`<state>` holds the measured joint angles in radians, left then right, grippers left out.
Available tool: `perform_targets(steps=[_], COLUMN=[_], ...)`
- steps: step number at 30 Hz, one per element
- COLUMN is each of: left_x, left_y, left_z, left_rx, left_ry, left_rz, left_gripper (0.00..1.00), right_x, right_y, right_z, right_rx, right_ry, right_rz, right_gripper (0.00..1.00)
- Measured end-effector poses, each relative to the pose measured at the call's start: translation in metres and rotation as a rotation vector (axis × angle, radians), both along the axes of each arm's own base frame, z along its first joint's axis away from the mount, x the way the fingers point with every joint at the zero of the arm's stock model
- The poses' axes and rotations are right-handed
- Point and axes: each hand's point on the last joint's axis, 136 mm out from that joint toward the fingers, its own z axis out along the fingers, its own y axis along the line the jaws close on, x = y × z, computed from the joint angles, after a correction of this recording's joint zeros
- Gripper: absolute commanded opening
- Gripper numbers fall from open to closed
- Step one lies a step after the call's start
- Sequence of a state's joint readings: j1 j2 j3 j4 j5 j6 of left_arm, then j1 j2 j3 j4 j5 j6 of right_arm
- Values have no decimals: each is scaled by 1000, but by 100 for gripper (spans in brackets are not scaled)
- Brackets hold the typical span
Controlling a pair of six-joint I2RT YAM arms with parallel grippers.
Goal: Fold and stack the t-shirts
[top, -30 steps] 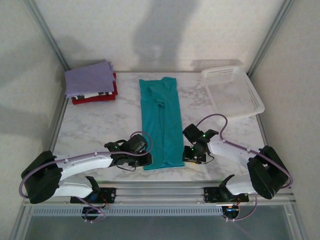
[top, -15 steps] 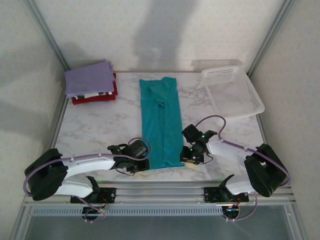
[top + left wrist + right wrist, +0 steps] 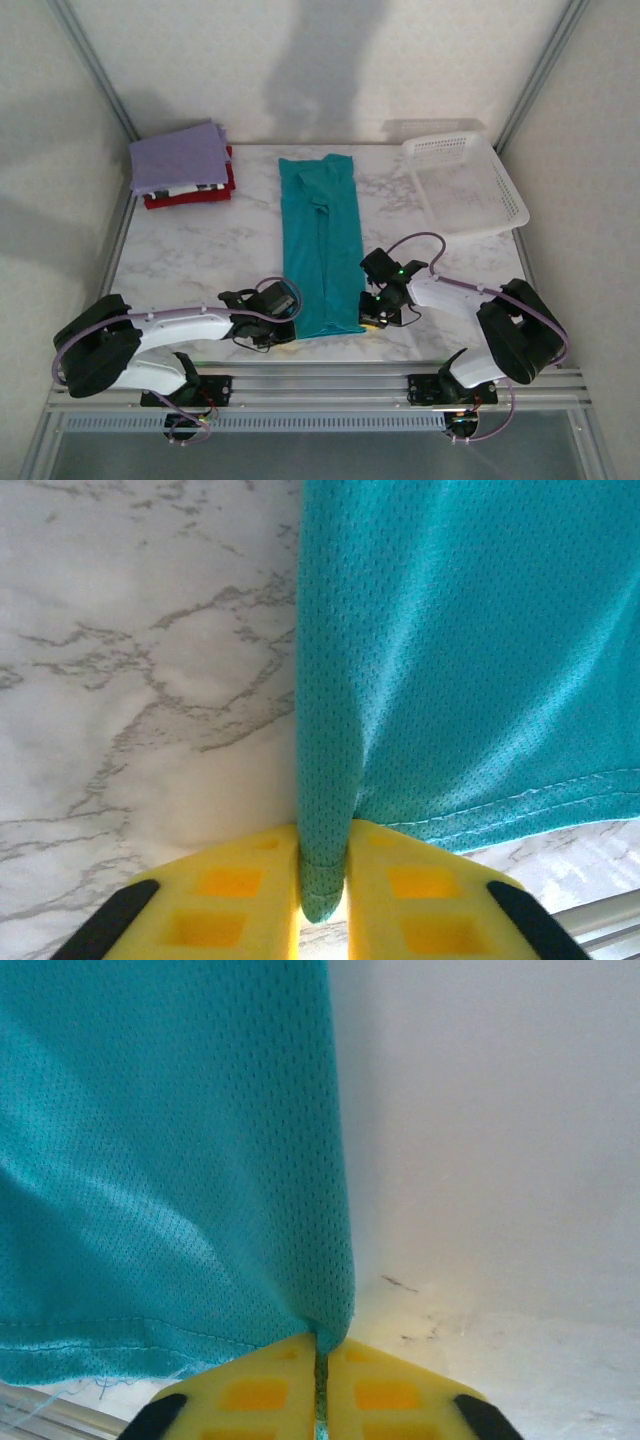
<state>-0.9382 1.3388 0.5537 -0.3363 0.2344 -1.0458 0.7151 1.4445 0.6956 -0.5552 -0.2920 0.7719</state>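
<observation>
The left gripper (image 3: 322, 885) and right gripper (image 3: 320, 1375) are each clamped on a near hem corner of the teal t-shirt (image 3: 320, 240) lying along the middle of the table (image 3: 190, 260), and I reckon the right one's thin pinch could slip on lifting.

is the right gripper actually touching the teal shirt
Touching. The right wrist view shows the right gripper pinched shut on a hem corner of the teal shirt.

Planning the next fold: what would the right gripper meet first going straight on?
The teal t-shirt: the right gripper is shut on its near corner, and the cloth's edge runs straight ahead. Depth is unclear; the table beneath may come first.
</observation>
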Motion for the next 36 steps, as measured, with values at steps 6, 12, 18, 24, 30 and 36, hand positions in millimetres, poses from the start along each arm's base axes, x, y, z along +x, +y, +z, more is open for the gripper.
perform_targets(steps=[6,12,18,24,30,36], left_x=[1,3,47,114,157,197], left_y=[-1,-8,-35,-43,-34,-15], left_z=[3,7,41,84,99,91], left_rx=[7,-29,-102,-156,-133,-67], left_ry=[-9,-42,-102,-217,-281,-307], left_rz=[14,42,59,84,87,99], left_gripper=[0,0,0,0,0,0], right_x=[-3,-21,9,67,112,171], right_y=[-2,-4,1,3,3,11], right_z=[0,0,28,59,66,73], right_rx=[-14,-40,-57,-32,-37,-43], right_ry=[5,11,-62,-156,-196,-249], right_rz=[-12,21,42,4,-9,-21], right_gripper=[0,0,0,0,0,0])
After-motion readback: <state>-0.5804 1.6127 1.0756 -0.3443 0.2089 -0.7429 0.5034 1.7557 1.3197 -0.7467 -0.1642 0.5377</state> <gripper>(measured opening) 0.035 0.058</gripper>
